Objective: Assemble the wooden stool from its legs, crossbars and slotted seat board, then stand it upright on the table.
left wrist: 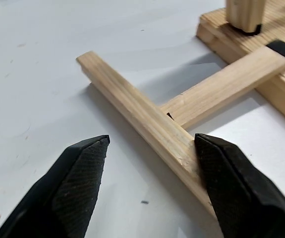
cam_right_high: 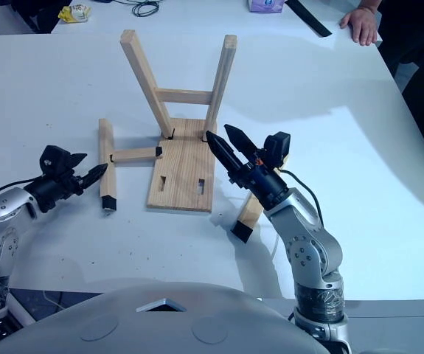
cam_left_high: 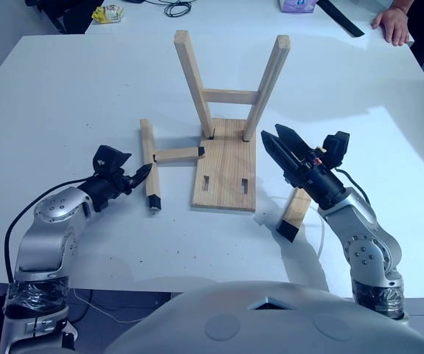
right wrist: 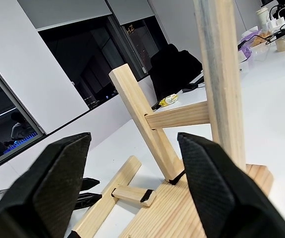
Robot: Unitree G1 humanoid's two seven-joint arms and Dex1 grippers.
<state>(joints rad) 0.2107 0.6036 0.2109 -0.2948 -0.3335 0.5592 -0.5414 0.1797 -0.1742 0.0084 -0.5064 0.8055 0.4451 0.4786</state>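
Note:
The slotted seat board lies flat mid-table. Two legs stand upright in its far slots, joined by a crossbar. A loose leg with a short crossbar attached lies left of the board, its crossbar end touching the board's edge. My left gripper is open beside that leg's near end; in the left wrist view the leg runs between the open fingers. My right gripper hovers open, empty, over the board's right edge. Another loose leg lies under the right arm.
A person's hand rests at the table's far right corner. A tissue box, a black strap and a yellow object sit along the far edge. Bare white tabletop spreads left and right.

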